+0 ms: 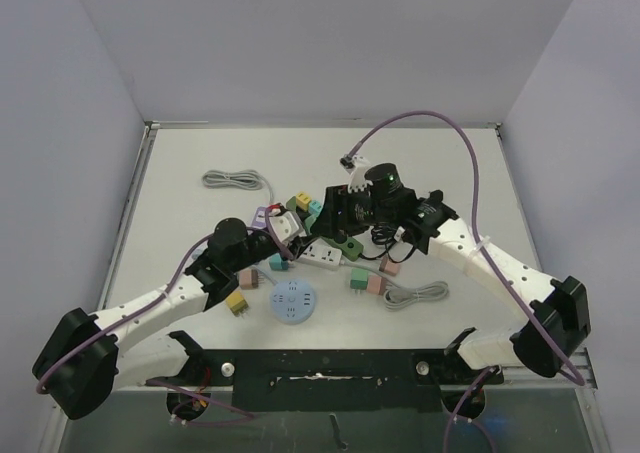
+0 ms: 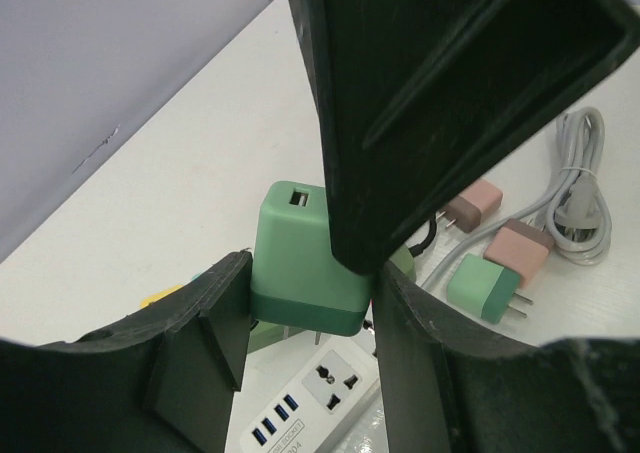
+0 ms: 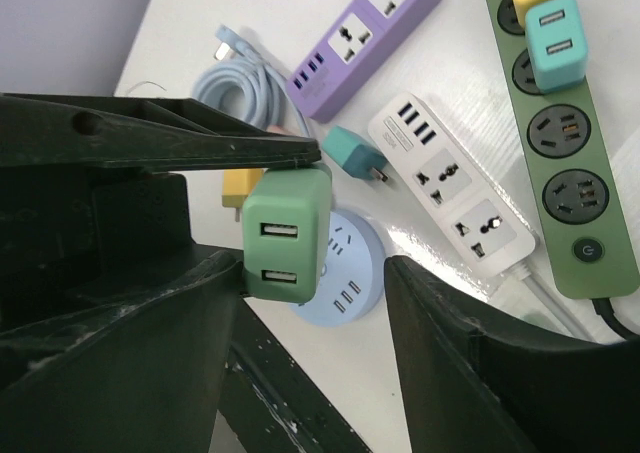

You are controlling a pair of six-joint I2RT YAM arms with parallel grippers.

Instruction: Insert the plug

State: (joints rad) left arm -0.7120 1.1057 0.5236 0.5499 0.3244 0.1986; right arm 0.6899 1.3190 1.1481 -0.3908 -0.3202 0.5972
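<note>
The green plug (image 2: 300, 258) sits clamped in the left claw (image 2: 310, 281) near the middle of the tabletop (image 1: 180, 223), just above the white strip (image 2: 335, 388). The right claw (image 3: 315, 268) stands open beside it. I'd square the prongs over a socket and press straight down; the plug's long axis is near upright, prongs down, USB face up.

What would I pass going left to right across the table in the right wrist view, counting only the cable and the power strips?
Blue cable → purple power strip → white power strip → green power strip.
</note>
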